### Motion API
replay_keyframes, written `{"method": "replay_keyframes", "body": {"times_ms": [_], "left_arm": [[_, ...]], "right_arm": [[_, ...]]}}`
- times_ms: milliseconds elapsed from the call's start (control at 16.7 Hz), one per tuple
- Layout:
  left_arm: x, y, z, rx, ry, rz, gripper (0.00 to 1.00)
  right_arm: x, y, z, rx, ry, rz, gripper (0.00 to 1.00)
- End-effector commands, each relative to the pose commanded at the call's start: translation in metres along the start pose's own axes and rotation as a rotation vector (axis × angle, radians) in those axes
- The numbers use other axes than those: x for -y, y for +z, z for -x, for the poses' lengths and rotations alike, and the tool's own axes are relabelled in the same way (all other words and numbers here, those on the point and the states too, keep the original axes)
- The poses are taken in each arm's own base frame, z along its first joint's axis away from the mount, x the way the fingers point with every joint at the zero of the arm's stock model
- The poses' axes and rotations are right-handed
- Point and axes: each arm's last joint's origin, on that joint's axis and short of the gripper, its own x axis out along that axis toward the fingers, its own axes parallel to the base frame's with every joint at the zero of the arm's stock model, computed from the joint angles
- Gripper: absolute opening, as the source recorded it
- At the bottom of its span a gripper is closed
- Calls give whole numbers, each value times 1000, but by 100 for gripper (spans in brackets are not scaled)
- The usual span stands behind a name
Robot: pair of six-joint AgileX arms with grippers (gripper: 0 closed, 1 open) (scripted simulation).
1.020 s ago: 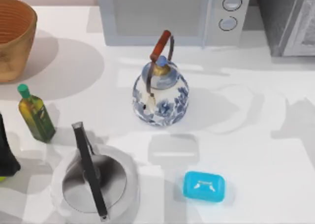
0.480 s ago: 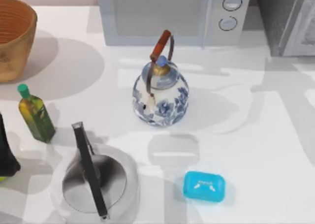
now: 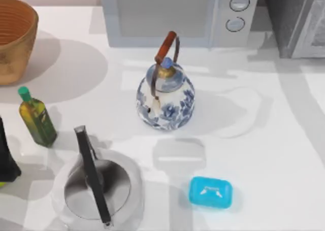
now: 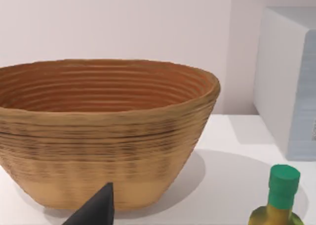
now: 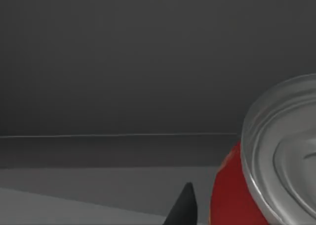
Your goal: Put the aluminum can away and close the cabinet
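The can [image 5: 261, 185] sits inside the dark cabinet [image 3: 294, 18]; shadows still lie across the worktop [image 3: 284, 155] (right jaws' state: cannot tell), door next.

Open counter [image 3: 284, 180] on the right half; I see a clear lane from the front edge toward the cabinet [image 3: 297, 20] at the back right corner. Middle blocked by the blue-and-white kettle [image 3: 165, 96], microwave [image 3: 177, 15] right behind it. Blue soap box [image 3: 210, 192] sits low near the front. Left side crowded: steel kettle [image 3: 96, 188], oil bottle [image 3: 36, 117], basket [image 3: 15, 38]. Right wrist view: aluminum can [image 5: 266, 165] close against grey cabinet interior.
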Motion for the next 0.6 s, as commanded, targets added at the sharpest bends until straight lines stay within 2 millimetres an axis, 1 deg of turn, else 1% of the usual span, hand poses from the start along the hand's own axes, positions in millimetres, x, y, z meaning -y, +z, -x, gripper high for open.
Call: {"method": "replay_keyframes", "body": {"times_ms": [120, 180, 600], "left_arm": [[0, 0, 0, 0, 0, 0, 100], [0, 0, 0, 0, 0, 0, 100], [0, 0, 0, 0, 0, 0, 100]], "right_arm": [[0, -5, -17, -26, -24, 28, 0], [0, -7, -22, -35, -31, 36, 0], [-1, -9, -27, -49, -31, 39, 0]]}}
